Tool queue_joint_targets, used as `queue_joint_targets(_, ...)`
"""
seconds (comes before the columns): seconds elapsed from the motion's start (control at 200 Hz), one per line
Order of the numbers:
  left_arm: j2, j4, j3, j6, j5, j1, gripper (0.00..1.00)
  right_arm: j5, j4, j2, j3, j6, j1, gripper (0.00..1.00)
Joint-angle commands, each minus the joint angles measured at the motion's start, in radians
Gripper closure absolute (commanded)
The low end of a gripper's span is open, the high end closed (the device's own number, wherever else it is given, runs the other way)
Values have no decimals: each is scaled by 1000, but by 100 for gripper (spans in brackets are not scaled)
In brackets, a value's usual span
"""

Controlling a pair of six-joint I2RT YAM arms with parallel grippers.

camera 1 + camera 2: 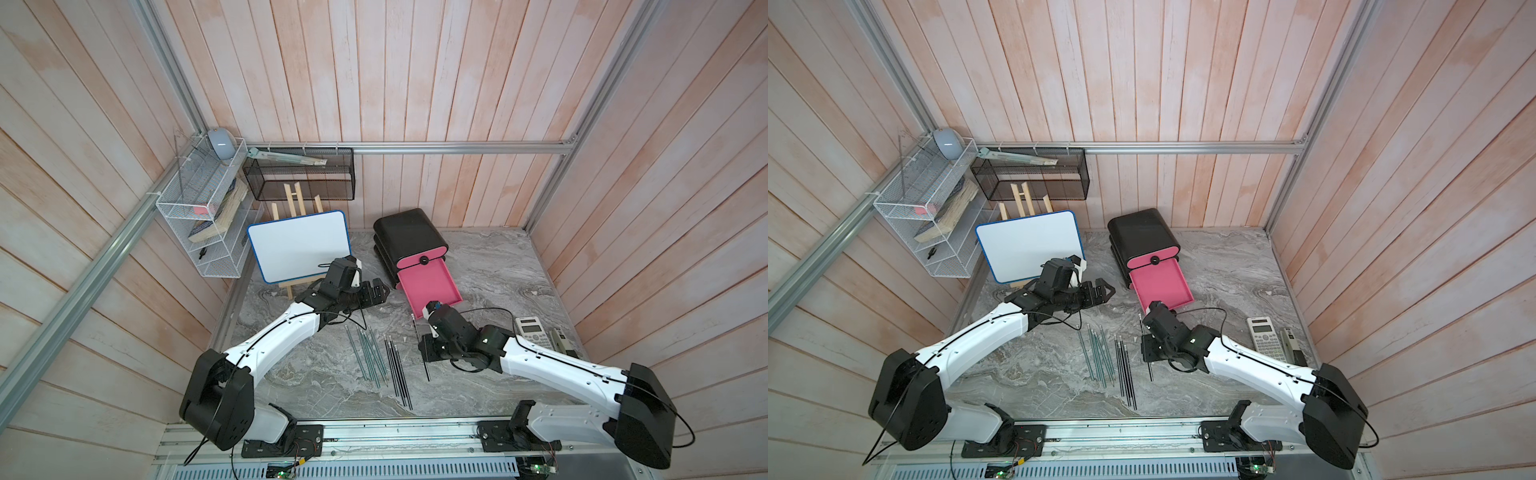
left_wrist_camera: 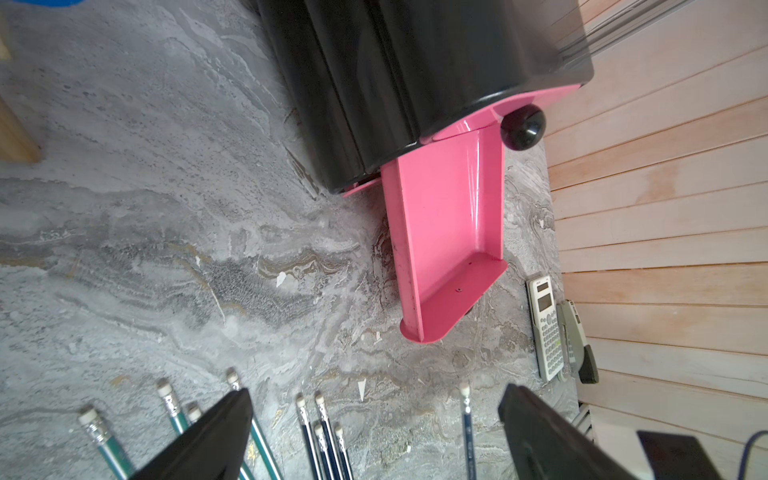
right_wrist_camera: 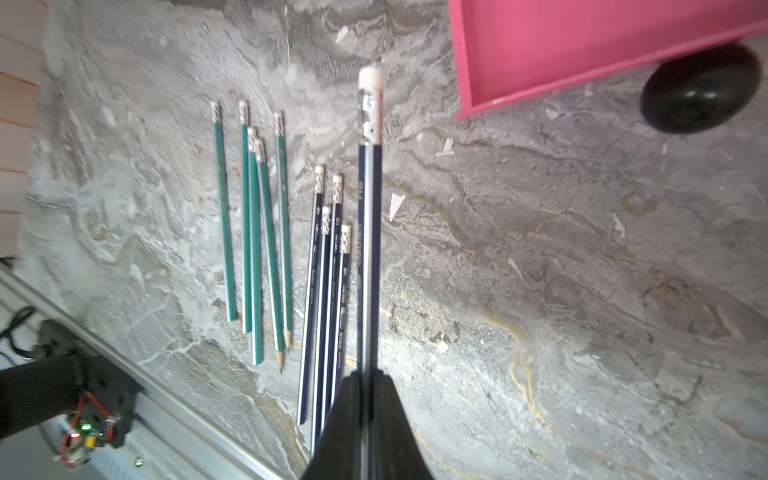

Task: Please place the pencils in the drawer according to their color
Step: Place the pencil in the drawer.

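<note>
The black drawer cabinet (image 1: 409, 235) stands at the back, with one pink tray (image 1: 428, 286) pulled out and its floor bare. On the table lie a group of teal pencils (image 1: 368, 353) and a group of black pencils (image 1: 399, 370). My right gripper (image 3: 365, 382) is shut on another black pencil (image 3: 370, 228), whose eraser end points toward the tray's front corner (image 3: 469, 104). In both top views this pencil (image 1: 1146, 349) runs under the right gripper (image 1: 424, 353). Left of the tray, my left gripper (image 1: 384, 293) hangs open and empty, its jaws wide apart over the pencils' eraser ends (image 2: 320, 415).
A calculator (image 1: 532, 332) and a grey stapler-like object (image 1: 563, 340) lie by the right wall. A whiteboard on an easel (image 1: 299, 245) stands behind the left arm. A white wire rack (image 1: 203, 216) and a black mesh basket (image 1: 299, 174) hang on the walls.
</note>
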Motion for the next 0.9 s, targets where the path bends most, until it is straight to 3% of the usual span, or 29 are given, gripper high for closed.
queue_joint_targets(0.0, 25, -8, 55, 23, 1, -10, 0, -113, 84, -28, -3, 32, -93, 100)
queue_joint_targets(0.43, 84, -21, 124, 35, -3, -43, 0, -324, 357, 94, -16, 115, -369, 100)
queue_joint_targets(0.895, 95, -18, 117, 34, -2, -53, 0, -340, 508, 300, 57, 143, -490, 100)
